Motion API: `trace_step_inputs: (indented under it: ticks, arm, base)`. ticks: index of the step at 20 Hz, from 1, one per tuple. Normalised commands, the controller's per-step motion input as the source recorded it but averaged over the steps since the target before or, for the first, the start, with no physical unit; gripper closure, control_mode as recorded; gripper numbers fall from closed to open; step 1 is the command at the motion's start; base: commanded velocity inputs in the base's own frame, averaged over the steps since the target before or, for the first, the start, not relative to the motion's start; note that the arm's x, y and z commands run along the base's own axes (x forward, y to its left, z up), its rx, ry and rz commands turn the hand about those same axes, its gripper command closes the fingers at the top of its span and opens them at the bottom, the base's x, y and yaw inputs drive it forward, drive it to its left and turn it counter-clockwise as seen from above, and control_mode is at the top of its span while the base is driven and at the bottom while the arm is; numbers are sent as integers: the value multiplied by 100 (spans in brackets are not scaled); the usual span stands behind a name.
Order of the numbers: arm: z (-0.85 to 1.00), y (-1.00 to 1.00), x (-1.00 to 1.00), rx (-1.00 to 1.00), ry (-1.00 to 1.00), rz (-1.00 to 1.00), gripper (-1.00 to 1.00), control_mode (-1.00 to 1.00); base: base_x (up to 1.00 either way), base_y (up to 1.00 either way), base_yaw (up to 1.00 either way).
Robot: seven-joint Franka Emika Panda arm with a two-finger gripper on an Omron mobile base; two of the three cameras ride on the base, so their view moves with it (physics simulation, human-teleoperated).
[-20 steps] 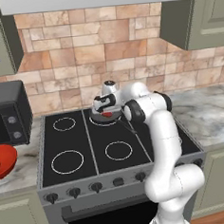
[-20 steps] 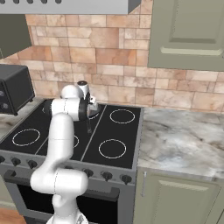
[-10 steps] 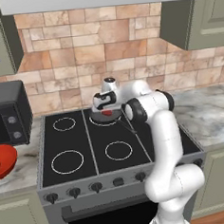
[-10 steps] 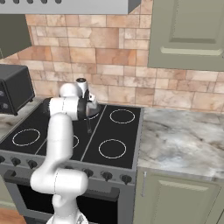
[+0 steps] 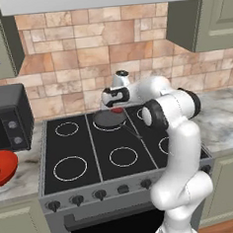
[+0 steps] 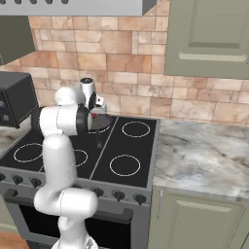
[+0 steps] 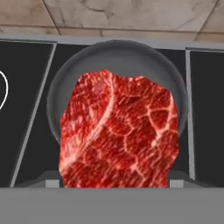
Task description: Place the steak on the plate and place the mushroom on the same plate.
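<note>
The steak (image 7: 120,131), a red marbled slab, hangs close to the hand camera and sits between the fingertips. My gripper (image 5: 116,105) is shut on it, holding it just above a dark round pan (image 5: 109,119) on the stove's back burner. From the right base the steak (image 6: 92,115) is a small red spot under the hand, over the pan (image 6: 100,122). A red round dish (image 5: 2,168) is cut off by the left edge; I cannot tell whether it is the plate or a bowl. The mushroom is not identifiable.
The pan's handle (image 5: 134,133) points toward the stove front. A black microwave (image 5: 7,118) stands on the left counter above the red dish. A marble counter (image 6: 204,155) stretches to the right of the stove. The hood hangs overhead.
The gripper has risen slightly with the steak, lifting it a little off the pan. The base and the pan have not moved.
</note>
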Motion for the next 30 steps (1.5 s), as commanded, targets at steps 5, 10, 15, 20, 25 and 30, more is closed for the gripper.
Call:
trace_step_inputs:
  ticks: [5, 10, 15, 20, 25, 30]
  arm:
    - [83, -68, -100, 9, -29, 6, 100, -100]
    - [79, -70, -100, 11, -33, 10, 100, -100]
    - [82, -44, -100, 9, -22, 14, 100, -100]
    - [53, -7, -98, 2, -8, 16, 100, -100]
    - [44, 0, -96, 0, -1, 15, 100, -100]
    - [37, -5, -99, 0, -6, 8, 100, -100]
  base:
    - [0, 0, 0]
    - [0, 0, 0]
    - [0, 0, 0]
    - [0, 0, 0]
    - [0, 0, 0]
    - [0, 0, 0]
